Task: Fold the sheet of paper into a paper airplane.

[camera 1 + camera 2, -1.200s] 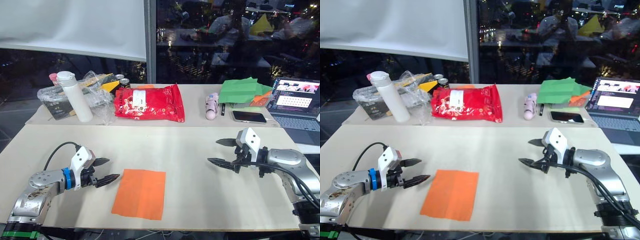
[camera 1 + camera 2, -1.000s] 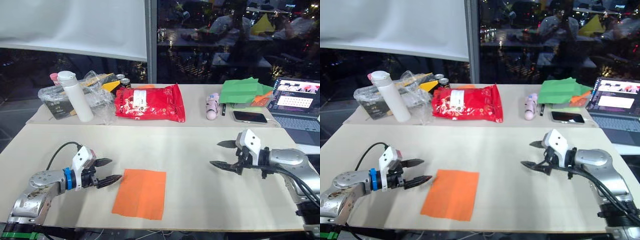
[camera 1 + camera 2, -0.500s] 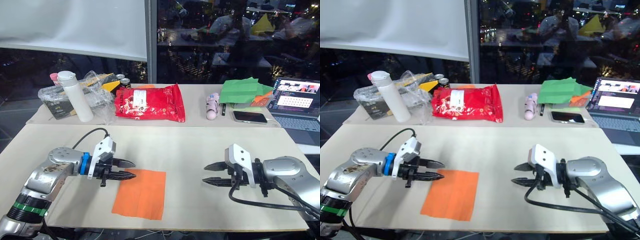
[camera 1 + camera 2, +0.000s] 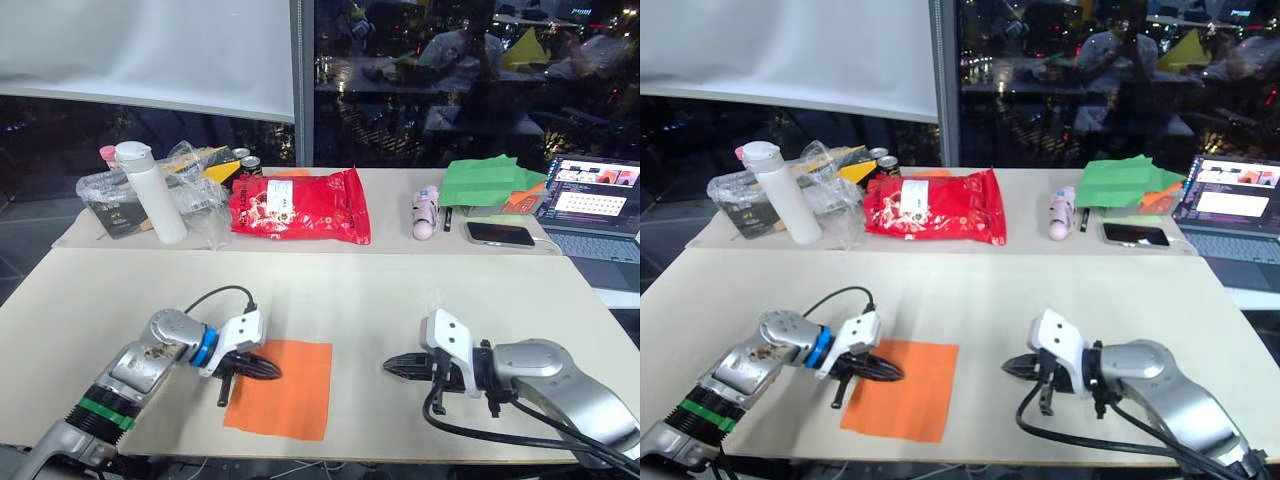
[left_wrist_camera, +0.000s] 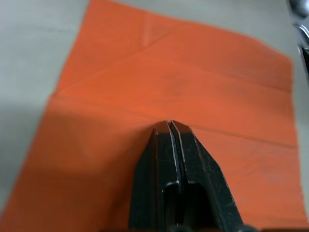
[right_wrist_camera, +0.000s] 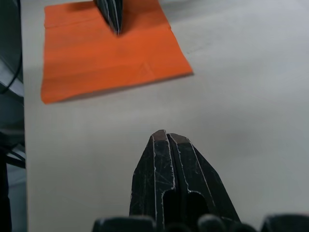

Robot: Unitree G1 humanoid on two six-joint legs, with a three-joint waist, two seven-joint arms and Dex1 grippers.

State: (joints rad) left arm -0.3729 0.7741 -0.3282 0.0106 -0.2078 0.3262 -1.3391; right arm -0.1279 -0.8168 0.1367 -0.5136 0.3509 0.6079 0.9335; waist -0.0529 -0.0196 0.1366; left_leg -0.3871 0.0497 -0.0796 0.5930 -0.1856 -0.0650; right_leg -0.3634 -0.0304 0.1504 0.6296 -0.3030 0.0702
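Two grippers work low over the table (image 4: pixel 400 290), both with fingers pressed together and nothing between them. The sheet (image 4: pixel 285 390) lies flat near the table's front edge, to the left of centre, well in front of the red bag (image 4: pixel 300 207). It is unfolded but creased: the left wrist view shows fold lines running across it and one short diagonal near a corner. The left gripper (image 4: pixel 270 370) has its closed tips over the middle of the sheet, toward its far edge; in the left wrist view the tips (image 5: pixel 170 126) sit right at one crease line, apparently touching the paper. The right gripper (image 4: pixel 392 366) hovers over bare table to the right of the sheet, clear of it, its tips pointing toward the sheet's right edge. Beyond the sheet, along the back of the table, stand a white bottle (image 4: pixel 147 190) and a clear plastic bag (image 4: pixel 190 180) left of the red bag. Right of the red bag are a green paper stack (image 4: pixel 485 182), a phone (image 4: pixel 497 233) and a laptop (image 4: pixel 590 200).
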